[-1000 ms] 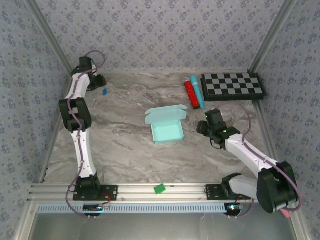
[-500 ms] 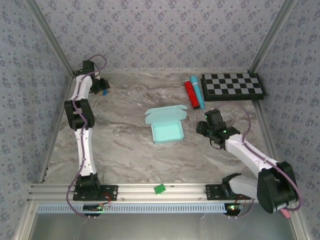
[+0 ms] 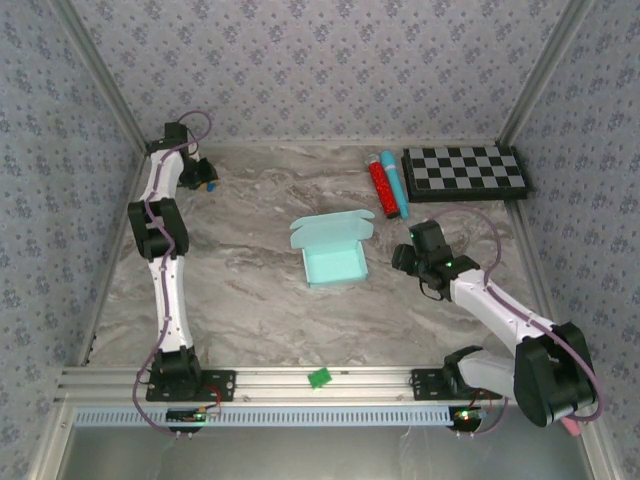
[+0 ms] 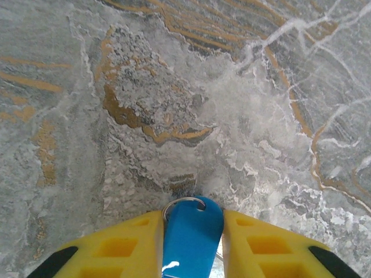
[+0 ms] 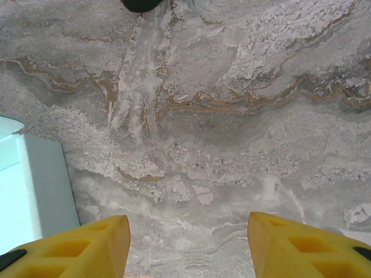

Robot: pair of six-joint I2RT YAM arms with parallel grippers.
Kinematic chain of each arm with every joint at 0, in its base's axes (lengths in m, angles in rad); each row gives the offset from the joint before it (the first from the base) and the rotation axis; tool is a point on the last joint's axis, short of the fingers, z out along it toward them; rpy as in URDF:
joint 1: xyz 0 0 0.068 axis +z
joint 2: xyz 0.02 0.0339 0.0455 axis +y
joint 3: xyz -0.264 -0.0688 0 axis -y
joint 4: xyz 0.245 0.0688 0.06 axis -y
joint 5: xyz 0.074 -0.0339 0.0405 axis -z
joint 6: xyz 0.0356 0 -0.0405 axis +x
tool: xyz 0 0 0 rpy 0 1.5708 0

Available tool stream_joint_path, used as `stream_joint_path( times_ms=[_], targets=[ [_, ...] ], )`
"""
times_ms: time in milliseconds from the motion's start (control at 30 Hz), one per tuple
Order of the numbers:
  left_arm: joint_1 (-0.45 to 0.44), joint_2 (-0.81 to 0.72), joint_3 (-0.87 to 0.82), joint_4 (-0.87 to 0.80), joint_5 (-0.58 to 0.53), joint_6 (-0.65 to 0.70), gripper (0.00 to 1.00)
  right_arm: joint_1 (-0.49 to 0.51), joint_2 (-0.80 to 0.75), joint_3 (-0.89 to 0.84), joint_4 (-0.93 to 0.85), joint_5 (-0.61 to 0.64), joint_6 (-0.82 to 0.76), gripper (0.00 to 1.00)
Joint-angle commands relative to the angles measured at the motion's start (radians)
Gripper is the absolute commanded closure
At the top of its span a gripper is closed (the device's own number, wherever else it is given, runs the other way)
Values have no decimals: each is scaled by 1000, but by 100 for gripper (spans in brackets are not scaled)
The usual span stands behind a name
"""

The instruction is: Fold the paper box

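**The paper box** (image 3: 335, 264), of pale aqua-blue thin card, stands partly folded near the middle of the marbled worktop (image 3: 250, 290). Its shallow rectangular tray is already formed, with the walls upright and the open side up. The lid panel, joined along the tray's far edge, lies back open toward the far side, with a small flap at each end and an uneven free edge. In the right wrist view, one outer wall and a strip of the pale interior of the paper box (image 5: 29, 191) appear at the left edge.
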Motion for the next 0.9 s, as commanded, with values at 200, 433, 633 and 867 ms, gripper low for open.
stream_joint_path(
  times_ms=[200, 433, 633, 867],
  targets=[
    [-55, -113, -118, -99, -88, 60, 76, 6, 1, -23, 12, -14, 18, 42],
    [-94, -249, -304, -56, -157, 64, 76, 5, 4, -34, 15, -18, 18, 42],
    [-103, -371, -457, 18, -162, 64, 70, 6, 7, -40, 19, -20, 18, 41],
    [-108, -391, -507, 18, -160, 94, 63, 6, 21, -42, 35, -30, 20, 41]
  ],
)
